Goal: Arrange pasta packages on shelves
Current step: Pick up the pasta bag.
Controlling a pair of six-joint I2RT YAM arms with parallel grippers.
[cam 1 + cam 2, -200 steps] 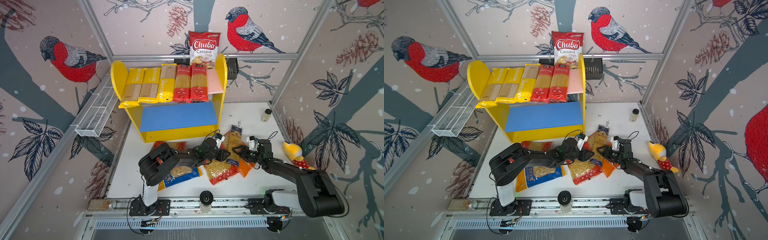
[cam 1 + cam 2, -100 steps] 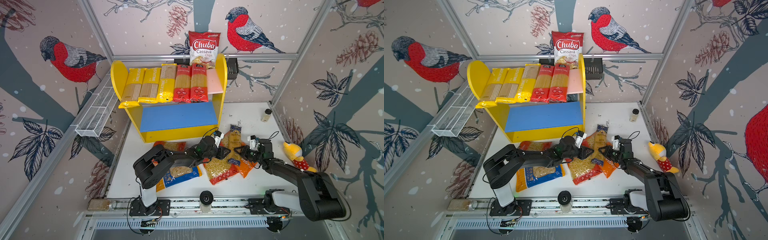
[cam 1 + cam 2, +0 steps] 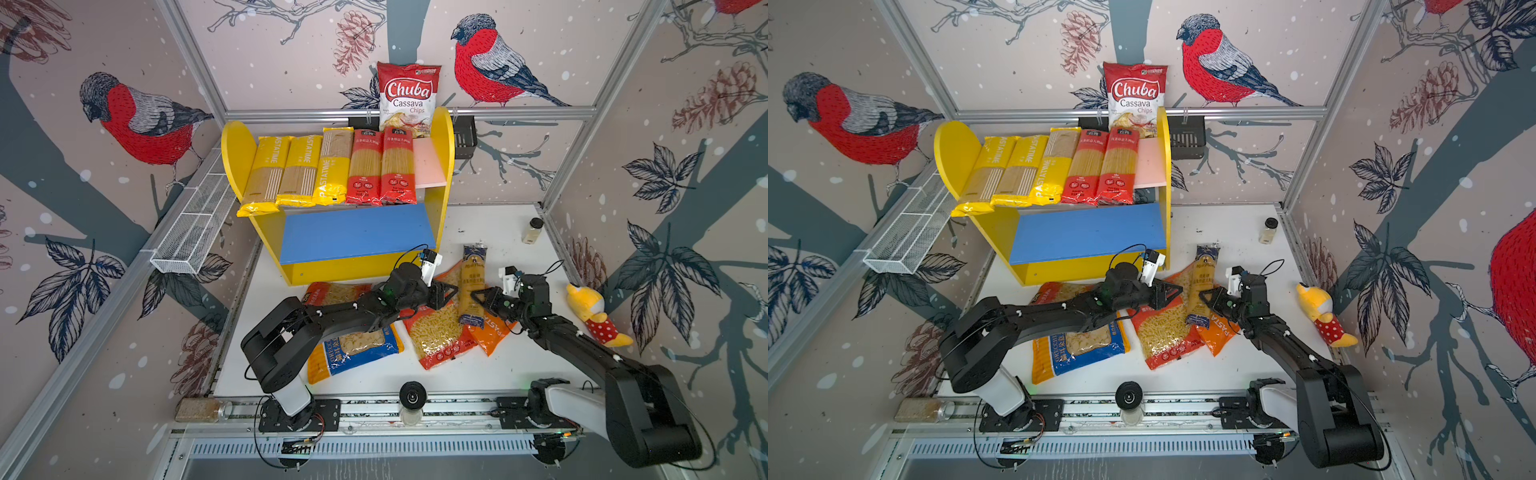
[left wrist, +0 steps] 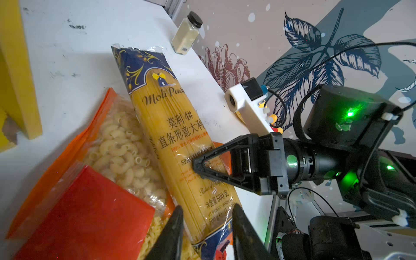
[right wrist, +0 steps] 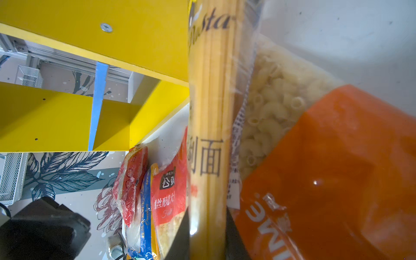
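On the top shelf [image 3: 429,166] lie five long packs [image 3: 332,170]; the lower shelf [image 3: 353,237] is bare; five bags [image 3: 357,347] wait on the table [image 3: 511,365], right gripper [image 3: 476,296] pinching the yellow spaghetti pack [image 3: 472,278], left gripper [image 3: 453,293] part-open beside it.

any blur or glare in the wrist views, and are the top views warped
left wrist: spaghetti pack label sharp, green led flare on the right arm; right wrist: too close, orange bag soft, with a small glare spot; both top views: even light, frame posts splay
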